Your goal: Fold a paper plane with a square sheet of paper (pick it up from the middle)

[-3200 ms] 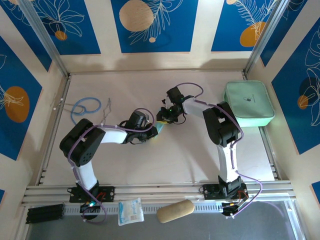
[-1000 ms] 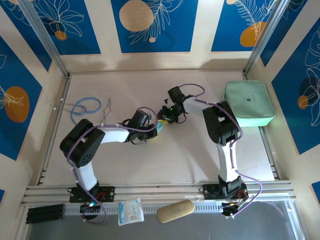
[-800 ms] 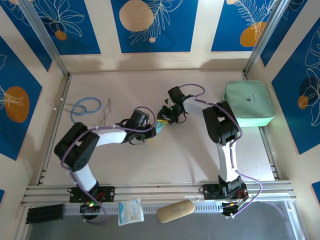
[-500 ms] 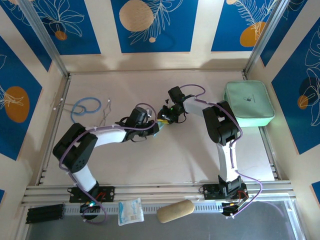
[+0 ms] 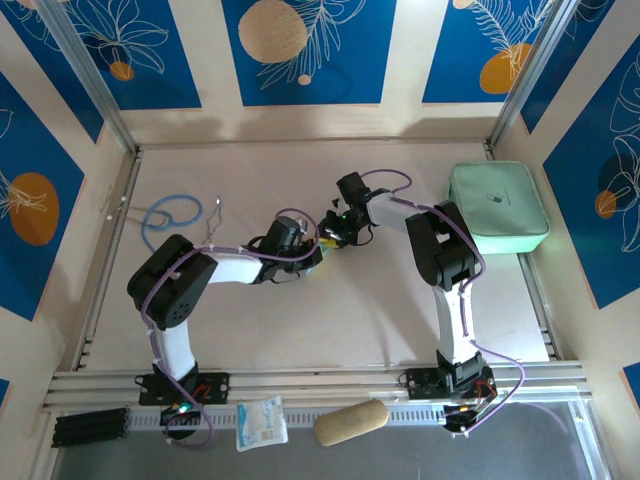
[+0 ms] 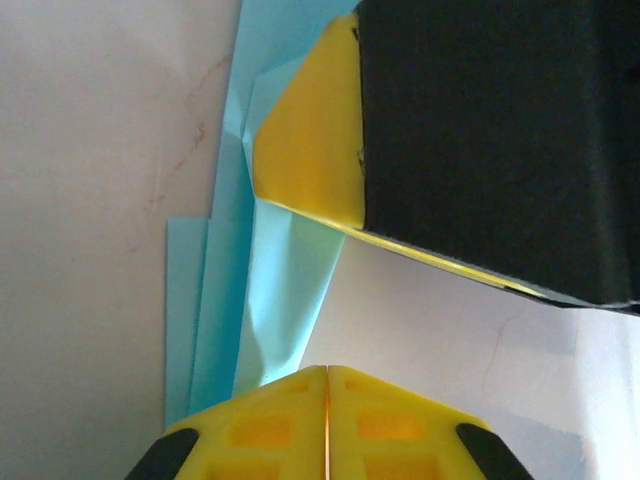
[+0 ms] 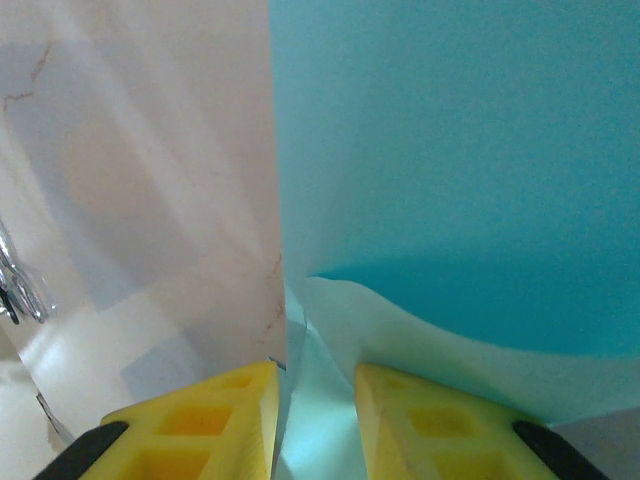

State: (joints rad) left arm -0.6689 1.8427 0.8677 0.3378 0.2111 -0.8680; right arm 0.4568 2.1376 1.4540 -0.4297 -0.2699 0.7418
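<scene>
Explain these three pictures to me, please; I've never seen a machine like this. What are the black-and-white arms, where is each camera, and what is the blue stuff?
These are two robot arms, the left arm and the right arm, bolted at the near edge of a table. The wide picture comes from a fixed camera above and behind them. The two close-ups come from a camera on each wrist, looking along its yellow fingers. The blue stuff is a partly folded blue paper, at mid-table where both grippers meet. The left gripper is shut at the paper's edge; whether it pinches the paper I cannot tell. The right gripper has its jaws slightly apart, with paper between them. A mint-green case lies far right.
</scene>
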